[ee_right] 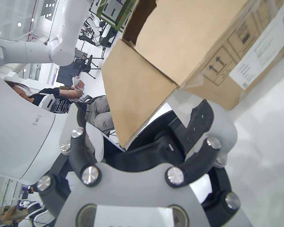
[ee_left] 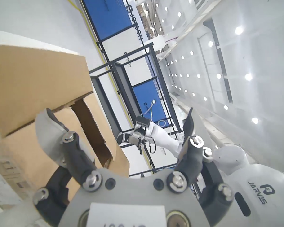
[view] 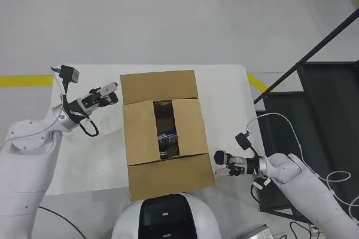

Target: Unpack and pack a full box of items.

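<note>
A cardboard box (view: 161, 128) stands in the middle of the white table (view: 90, 167). Its far flap (view: 158, 86) and near flap (view: 170, 174) lie folded outward. The two side flaps lean inward, leaving a gap over dark packed items (view: 166, 136). My left gripper (view: 111, 95) is open beside the box's far left corner; in the left wrist view the box (ee_left: 33, 76) lies just past that gripper (ee_left: 119, 128). My right gripper (view: 220, 160) is open at the near right corner. In the right wrist view the near flap's corner (ee_right: 132, 90) sits between that gripper's (ee_right: 142, 131) spread fingers.
A black metal rack (view: 326, 89) stands right of the table, close to my right arm. A yellow line (view: 18, 80) runs along the floor at the left. Bare tabletop lies left of the box and in a narrow strip to its right.
</note>
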Motion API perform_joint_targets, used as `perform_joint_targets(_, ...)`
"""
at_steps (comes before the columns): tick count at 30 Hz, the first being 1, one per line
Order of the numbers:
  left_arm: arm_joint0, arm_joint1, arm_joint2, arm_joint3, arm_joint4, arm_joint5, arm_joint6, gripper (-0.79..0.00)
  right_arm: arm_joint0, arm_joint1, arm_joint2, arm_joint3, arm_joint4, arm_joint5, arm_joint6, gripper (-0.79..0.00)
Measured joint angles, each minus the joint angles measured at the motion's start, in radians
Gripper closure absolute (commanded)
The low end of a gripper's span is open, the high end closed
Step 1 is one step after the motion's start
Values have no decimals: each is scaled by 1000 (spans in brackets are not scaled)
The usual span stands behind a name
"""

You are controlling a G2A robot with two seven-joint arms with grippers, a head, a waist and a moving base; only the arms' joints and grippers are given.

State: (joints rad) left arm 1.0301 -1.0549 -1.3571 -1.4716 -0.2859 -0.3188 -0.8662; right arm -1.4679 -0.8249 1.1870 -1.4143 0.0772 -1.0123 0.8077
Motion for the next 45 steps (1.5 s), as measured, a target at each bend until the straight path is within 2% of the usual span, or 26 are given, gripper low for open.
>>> perform_joint_targets(6,-111,-8,17,142,48,-2,64,-785,-3,-9,-58,-28,-103,0,-23,-785)
perform_joint_targets(10,-181,-19,58,249,77,-21,90,-785,-8,-7,-97,-90,-44,0,0,-785)
perform_joint_targets(13,-207,-26,82,302,78,-44,91,-785,-2,4,-119,-138,29,0,1,-785)
perform_joint_targets(24,-207,-25,83,302,78,-43,90,-785,65,47,-143,-248,213,0,0,-785)
perform_joint_targets(27,-204,-25,83,299,82,-41,93,-785,93,45,-143,-236,232,0,0,-785)
perform_joint_targets(30,-191,-21,78,282,148,-15,136,-785,125,34,-140,-196,227,0,0,-785)
perform_joint_targets(33,-201,-23,84,302,198,7,184,-785,148,17,-143,-158,215,0,0,-785)
perform_joint_targets(36,-238,-34,117,368,225,2,220,-785,164,0,-145,-131,203,0,0,-785)
perform_joint_targets(45,-386,-97,271,625,246,-48,276,-785,176,-37,-133,-105,181,0,0,-785)
